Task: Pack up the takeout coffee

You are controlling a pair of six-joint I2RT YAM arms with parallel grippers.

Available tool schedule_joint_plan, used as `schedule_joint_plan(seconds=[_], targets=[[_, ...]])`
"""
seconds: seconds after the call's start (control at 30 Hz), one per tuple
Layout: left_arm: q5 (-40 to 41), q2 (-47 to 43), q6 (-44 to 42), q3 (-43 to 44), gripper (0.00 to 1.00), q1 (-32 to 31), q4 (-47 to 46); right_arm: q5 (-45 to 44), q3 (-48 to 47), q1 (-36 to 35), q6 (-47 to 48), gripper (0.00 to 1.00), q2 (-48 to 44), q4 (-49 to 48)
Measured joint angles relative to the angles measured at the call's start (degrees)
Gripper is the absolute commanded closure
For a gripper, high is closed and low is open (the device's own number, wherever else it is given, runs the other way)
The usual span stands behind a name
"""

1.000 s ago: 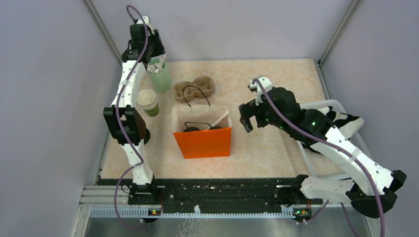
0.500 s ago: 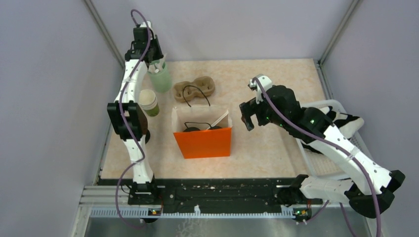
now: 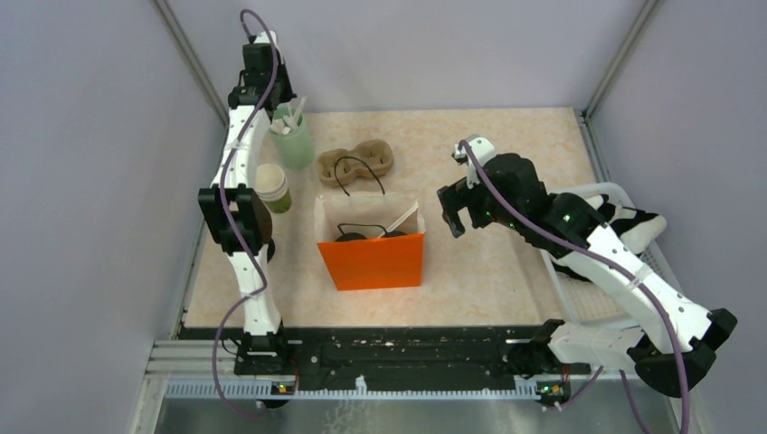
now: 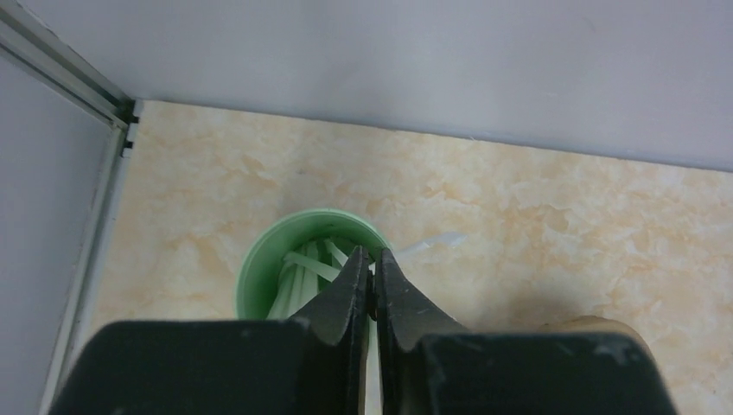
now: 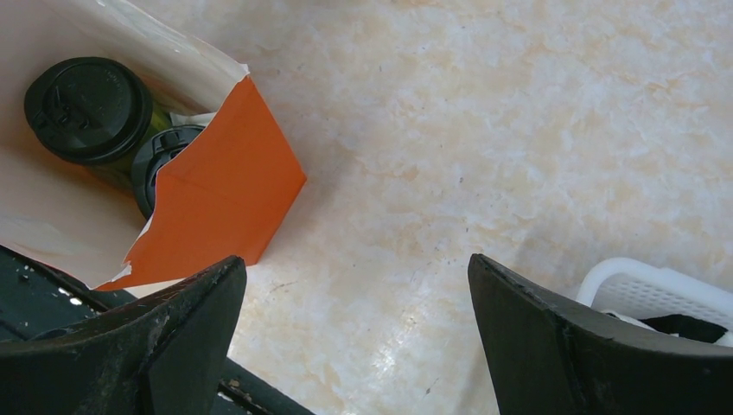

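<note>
Two black-lidded takeout coffee cups (image 5: 86,108) sit inside orange bag (image 3: 371,260); packing appears mostly done. Left tool (image 4: 370,256) pinched on white stick (image 4: 428,246) in green cup (image 4: 259,268); right tool (image 5: 355,259) spread wide beside bag.

Table (image 3: 506,145): pale beige marbled top, with grey walls at the back and on both sides.
Far left corner: pale-green cup (image 3: 294,145) of white sticks, upright.
Left edge: stack of paper cups (image 3: 271,188), upright, just in front of the green cup.
Far middle: brown cardboard carrier (image 3: 355,161) with two wells, lying flat just right of the green cup.
Middle: orange bag (image 3: 373,260), standing with its top open, just in front of the carrier.
Right edge: white basket (image 5: 640,284), at the table's border.
</note>
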State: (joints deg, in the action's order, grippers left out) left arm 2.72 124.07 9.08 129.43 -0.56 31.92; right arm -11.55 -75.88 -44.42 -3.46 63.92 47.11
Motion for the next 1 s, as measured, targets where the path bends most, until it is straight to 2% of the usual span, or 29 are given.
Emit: schedule_joint_plan(seconds=[0.33, 0.57, 0.8, 1.0], targets=[[7.3, -3.0, -6.3, 1.4, 0.99, 0.0, -0.1, 0.5, 0.0, 0.1, 0.0, 0.01, -0.1, -1.1], [7.8, -13.7, -6.6, 1.4, 1.0, 0.0, 0.2, 1.8, 0.0, 0.1, -0.1, 0.01, -1.7, -1.9], [1.4, -28.6, -3.9, 1.0, 1.0, 0.0, 0.4, 3.3, 0.1, 0.1, -0.2, 0.01, -4.8, -3.8], [-12.6, -42.3, 0.1, -3.1, 1.0, 0.0, 2.8, 5.0, 0.2, 0.1, -1.1, 0.01, -5.5, -4.9]])
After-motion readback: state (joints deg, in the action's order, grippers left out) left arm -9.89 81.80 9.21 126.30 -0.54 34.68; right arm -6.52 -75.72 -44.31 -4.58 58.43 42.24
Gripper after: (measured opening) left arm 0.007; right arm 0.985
